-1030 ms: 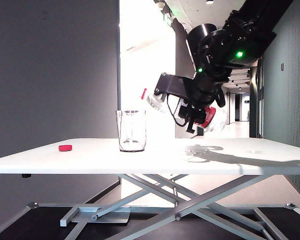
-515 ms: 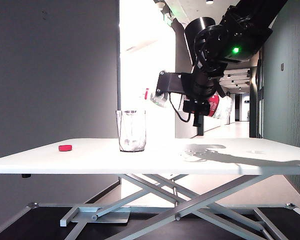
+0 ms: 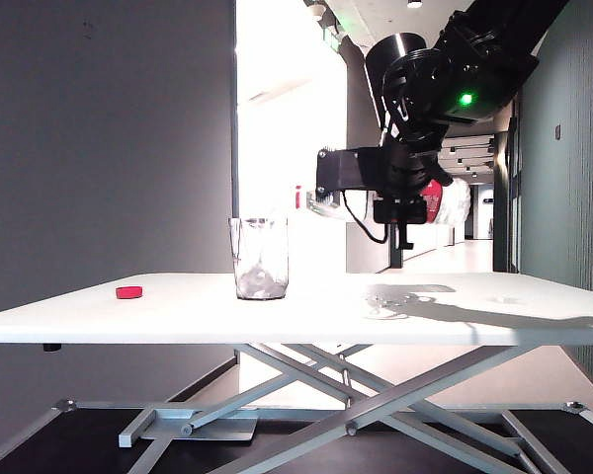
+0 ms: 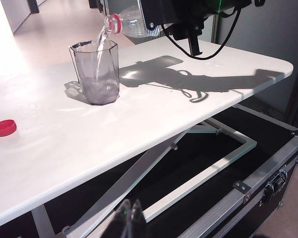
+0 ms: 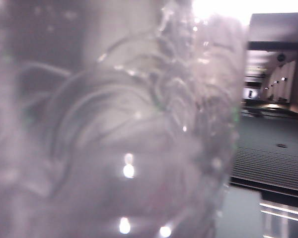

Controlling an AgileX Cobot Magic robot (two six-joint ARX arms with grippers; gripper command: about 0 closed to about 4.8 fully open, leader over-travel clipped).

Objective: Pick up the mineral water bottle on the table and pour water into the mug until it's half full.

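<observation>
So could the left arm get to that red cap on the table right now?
Probably yes. The red cap lies alone on the table, apart from the mug, and the left gripper waits in front of the table; the right gripper pours well away.

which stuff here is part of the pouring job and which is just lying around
In the job:
bottle, tipped and pouring, held by right end effector
mug, catching the water
table

Lying about:
red cap
left end effector, idle in front of the table

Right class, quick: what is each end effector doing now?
Left end effector: in front of the table, higher than its top, closed, holding nothing.
Right end effector: above the table, holding the bottle.
</observation>
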